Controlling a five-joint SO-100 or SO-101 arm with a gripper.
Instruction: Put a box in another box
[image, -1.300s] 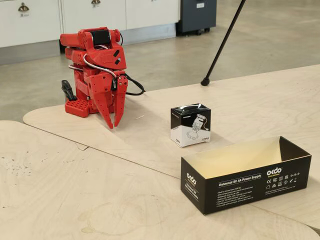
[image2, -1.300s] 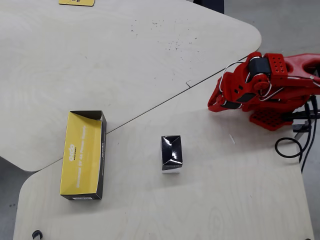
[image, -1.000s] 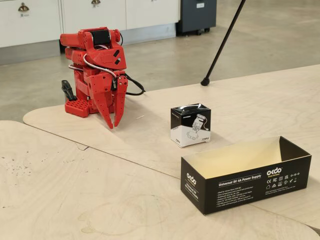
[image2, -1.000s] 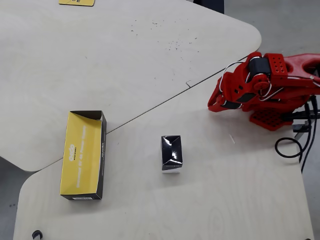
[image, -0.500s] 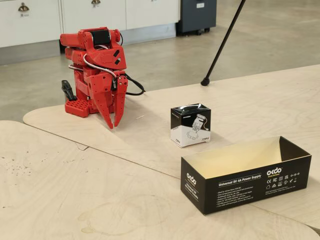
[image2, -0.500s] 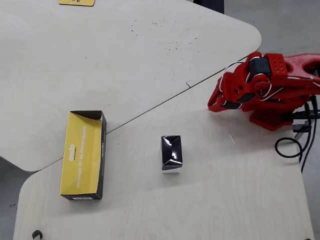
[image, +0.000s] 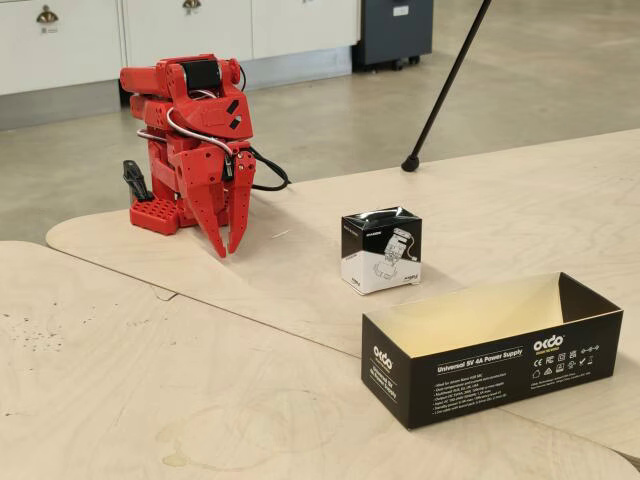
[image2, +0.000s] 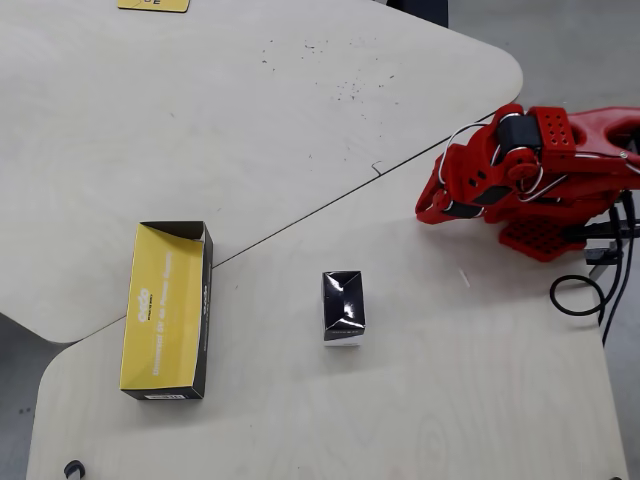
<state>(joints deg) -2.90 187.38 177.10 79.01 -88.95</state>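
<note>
step in hand: none started, judging by the layout. the red 3d-printed arm (image: 195, 140) sits folded over its base, and its gripper (image: 228, 245) hangs tip-down just above the pale plywood surface (image: 120, 350), fingers pressed nearly together with nothing between them.

taking the small cube-like cardboard box (image: 381, 250) with glossy black top and white printed lower part as landmark: it stands upright on the surface, untouched. in the fixed view the gripper is well off to its left and further back. the long black rectangular cardboard box (image: 490, 345) with cream inside and white "universal 5v 4a power supply" print lies nearer the camera and to the right, open side up, empty, apart from the cube. in the overhead view the cube (image2: 343, 306) sits between the arm (image2: 520, 165) and the long box (image2: 167, 310).

next move likely calls for: unfold, spread the gripper wide enough for the cube, come down from above and pinch its sides. the glossy top could be slippery, so a grip lower on the sides looks safer.

room: bare surface all round the cube. a seam between surface panels runs past the cube and under the long box in the overhead view. the long box sits close to the surface edge there; a shove on drop-off could push it toward that edge.
</note>
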